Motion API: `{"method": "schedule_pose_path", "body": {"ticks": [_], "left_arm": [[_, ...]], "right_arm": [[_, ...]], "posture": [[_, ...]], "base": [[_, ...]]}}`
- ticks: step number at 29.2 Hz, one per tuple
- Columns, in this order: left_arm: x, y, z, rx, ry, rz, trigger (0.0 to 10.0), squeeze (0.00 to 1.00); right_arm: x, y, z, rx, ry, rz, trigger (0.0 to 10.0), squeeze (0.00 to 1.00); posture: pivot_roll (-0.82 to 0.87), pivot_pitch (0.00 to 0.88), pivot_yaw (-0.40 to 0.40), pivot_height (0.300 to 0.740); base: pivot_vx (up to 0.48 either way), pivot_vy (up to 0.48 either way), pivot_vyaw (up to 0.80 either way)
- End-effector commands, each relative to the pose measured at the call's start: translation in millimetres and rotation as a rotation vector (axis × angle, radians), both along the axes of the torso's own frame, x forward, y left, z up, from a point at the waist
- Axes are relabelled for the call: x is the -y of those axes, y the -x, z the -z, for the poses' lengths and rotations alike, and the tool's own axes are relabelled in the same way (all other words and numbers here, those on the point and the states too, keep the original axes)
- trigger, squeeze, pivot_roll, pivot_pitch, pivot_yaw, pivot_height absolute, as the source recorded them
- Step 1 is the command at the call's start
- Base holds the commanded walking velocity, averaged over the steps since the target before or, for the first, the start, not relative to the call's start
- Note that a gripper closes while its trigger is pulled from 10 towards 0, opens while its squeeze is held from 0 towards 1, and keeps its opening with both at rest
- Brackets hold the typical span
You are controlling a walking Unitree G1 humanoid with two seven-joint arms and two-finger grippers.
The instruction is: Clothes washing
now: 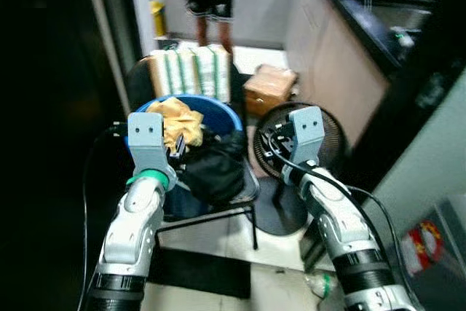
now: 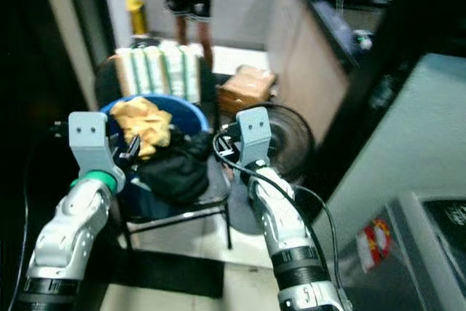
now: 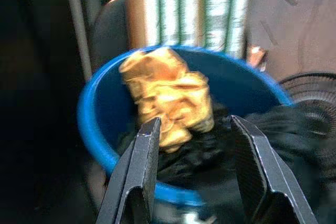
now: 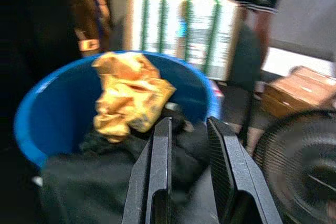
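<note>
Blue tub point(image 1: 226, 111) on a chair holds yellow cloth point(image 1: 177, 120) over black clothes point(image 1: 215, 165). Left claw point(image 3: 197, 153) and right claw point(image 4: 189, 156) both open, raised before it, likely for picking.

Head cameras look forward and down over both raised arms. Each wrist camera looks along its own fingers, close to the blue tub point(image 3: 92, 124), which all views share.

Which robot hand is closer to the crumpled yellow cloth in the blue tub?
Left. The left hand hovers open just before the crumpled yellow cloth; the right hand sits farther off, in front of the fan.
</note>
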State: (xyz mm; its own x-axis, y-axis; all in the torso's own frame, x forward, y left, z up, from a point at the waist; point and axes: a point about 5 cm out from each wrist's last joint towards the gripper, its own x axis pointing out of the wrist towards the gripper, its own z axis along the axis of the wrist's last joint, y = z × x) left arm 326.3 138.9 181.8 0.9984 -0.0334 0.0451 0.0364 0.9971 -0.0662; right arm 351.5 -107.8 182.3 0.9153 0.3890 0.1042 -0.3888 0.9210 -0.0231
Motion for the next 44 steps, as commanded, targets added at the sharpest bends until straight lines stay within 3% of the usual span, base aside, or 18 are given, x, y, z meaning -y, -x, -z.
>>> {"method": "schedule_pose_path", "body": {"ticks": [1,21,30,36,44], "left_arm": [[-3.0,0.3,1.6,-0.009,0.009,-0.008,10.0,0.0],[-15.3,6.9,-1.7,0.029,0.08,0.014,10.0,0.0],[-13.1,7.4,-1.2,0.021,0.081,0.03,10.0,0.0],[-15.3,4.3,-3.0,0.037,0.045,0.0,10.0,0.0],[-16.3,0.8,-7.6,0.066,0.011,0.0,10.0,0.0]], "right_arm": [[-0.1,2.1,4.0,-0.008,-0.006,0.003,10.0,0.0],[8.0,6.2,6.3,0.022,0.016,0.077,10.0,0.0],[8.3,6.7,5.1,0.037,0.012,0.068,10.0,0.0],[6.9,7.8,1.0,0.064,-0.012,0.047,10.0,0.0],[7.3,-0.6,10.9,0.023,0.019,0.044,10.0,0.0]], "posture": [[0.09,0.035,0.002,0.74],[0.09,0.025,-0.001,0.74],[0.09,0.013,0.002,0.74],[0.08,0.007,0.01,0.74],[0.08,0.006,0.02,0.74]], "base": [[0.424,0.0,0.0],[0.421,0.0,0.0],[0.394,0.0,0.0],[0.0,0.0,0.0],[0.0,0.0,0.0]]}}
